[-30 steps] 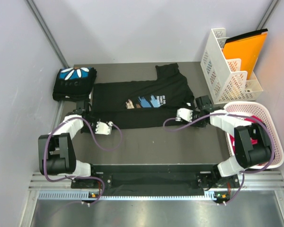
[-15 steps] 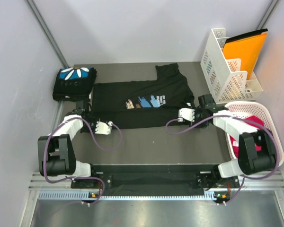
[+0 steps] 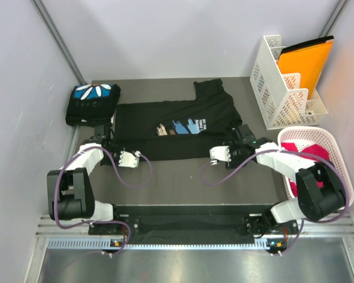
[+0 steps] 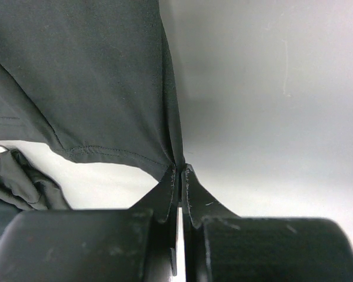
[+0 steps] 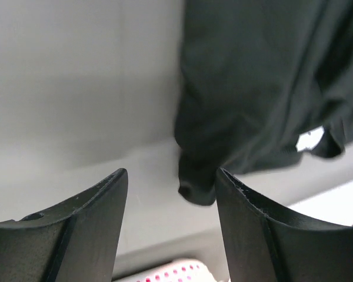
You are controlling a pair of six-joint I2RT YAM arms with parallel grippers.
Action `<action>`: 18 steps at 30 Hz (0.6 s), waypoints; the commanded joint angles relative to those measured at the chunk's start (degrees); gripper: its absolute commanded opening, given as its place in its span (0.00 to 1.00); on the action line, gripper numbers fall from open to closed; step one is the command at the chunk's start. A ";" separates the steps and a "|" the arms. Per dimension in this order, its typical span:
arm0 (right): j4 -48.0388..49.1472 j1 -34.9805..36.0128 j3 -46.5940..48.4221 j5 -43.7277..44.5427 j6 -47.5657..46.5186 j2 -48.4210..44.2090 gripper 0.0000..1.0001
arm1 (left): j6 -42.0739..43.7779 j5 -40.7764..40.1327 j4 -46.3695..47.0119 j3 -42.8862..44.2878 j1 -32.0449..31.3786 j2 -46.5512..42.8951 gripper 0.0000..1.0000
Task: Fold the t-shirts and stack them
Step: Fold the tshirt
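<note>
A black t-shirt with a blue-and-tan brush-stroke print lies spread across the mat. A second t-shirt, black with a blue print and white petals, sits folded at the back left. My left gripper is at the spread shirt's near left corner. In the left wrist view it is shut on the shirt's hem. My right gripper is by the shirt's right edge. In the right wrist view it stands open, and a drooping fold of the shirt hangs just ahead by its right finger.
A white slotted rack holding an orange folder stands at the back right. A white mesh basket with something pink inside sits at the right edge, close behind my right arm. Grey walls close in the back and left.
My right gripper has opened wider and swung left and nearer along the shirt's right edge. The left gripper keeps its hold and has not moved.
</note>
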 commanded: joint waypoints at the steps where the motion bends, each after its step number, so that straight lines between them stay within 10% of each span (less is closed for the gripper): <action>1: 5.06 3.03 0.00 0.35 1.92 2.45 0.61 | 0.13 1.75 -1.26 1.96 0.65 -1.39 0.00; 14: 12.62 4.27 2.99 2.46 0.79 11.32 0.57 | -0.83 2.90 0.68 -0.06 0.57 -2.09 0.00; 18: 12.72 4.36 4.31 3.95 0.34 13.44 0.40 | -1.45 2.81 0.85 0.02 0.57 -2.00 0.00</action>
